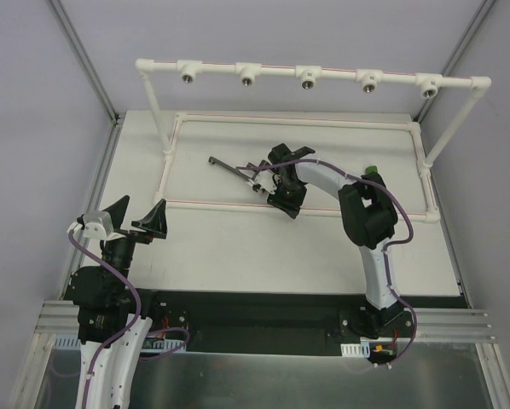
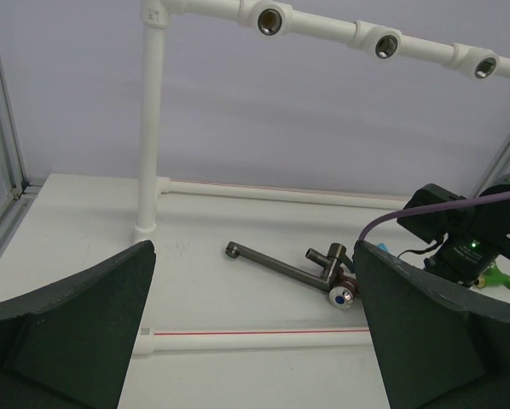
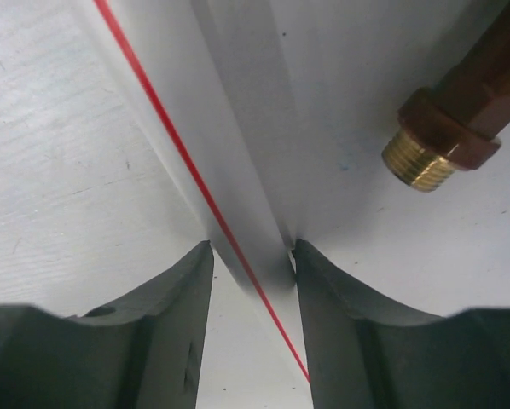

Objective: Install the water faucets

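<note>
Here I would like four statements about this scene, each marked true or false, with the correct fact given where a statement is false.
1. The top bar of the white pipe frame carries five sockets, and no faucet sits in any of them. True.
2. The left gripper is shut on a faucet. False: it is open and holds nothing.
3. The red-brown faucet lies between the fingers of the right gripper. False: it lies off to one side, and a red-lined pipe runs between them.
4. The green faucet shows beside the right arm. True.
</note>
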### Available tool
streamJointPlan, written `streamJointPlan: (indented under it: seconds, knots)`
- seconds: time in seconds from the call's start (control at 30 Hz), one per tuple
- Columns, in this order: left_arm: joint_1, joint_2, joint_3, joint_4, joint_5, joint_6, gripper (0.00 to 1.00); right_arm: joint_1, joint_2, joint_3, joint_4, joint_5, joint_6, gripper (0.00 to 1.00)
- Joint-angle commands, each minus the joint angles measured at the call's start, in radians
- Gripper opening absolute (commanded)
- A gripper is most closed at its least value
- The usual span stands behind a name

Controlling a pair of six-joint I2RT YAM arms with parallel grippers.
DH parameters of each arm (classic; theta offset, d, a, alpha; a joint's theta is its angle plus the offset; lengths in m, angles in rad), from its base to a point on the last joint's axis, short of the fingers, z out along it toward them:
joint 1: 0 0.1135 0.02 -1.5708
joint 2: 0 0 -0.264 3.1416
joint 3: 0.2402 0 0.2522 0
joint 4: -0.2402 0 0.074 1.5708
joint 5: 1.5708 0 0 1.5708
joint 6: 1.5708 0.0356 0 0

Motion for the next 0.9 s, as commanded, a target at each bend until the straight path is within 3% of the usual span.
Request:
streamJointPlan:
  seconds: [0.0, 0.23, 0.5, 0.87]
  knots:
    - [-0.011, -0.123, 0.018, 0.031, 0.021, 0.022, 0.99, 0.004, 0.03, 0.069, -0.06, -0.004, -0.049, 0.42]
    - [-0.011, -0.128, 0.019, 0.031, 0.018, 0.025, 0.99, 0.061, 0.079, 0.161, -0.09, -0.007, -0.055, 0.2]
    - [-0.011, -0.126, 0.019, 0.032, 0.018, 0.028, 0.99, 0.171, 0.151, 0.318, -0.053, 0.018, -0.031, 0.04]
    - [-0.011, -0.082, 0.013, 0.031, 0.009, 0.025, 0.99, 0.24, 0.151, 0.336, 0.11, -0.017, 0.184, 0.02]
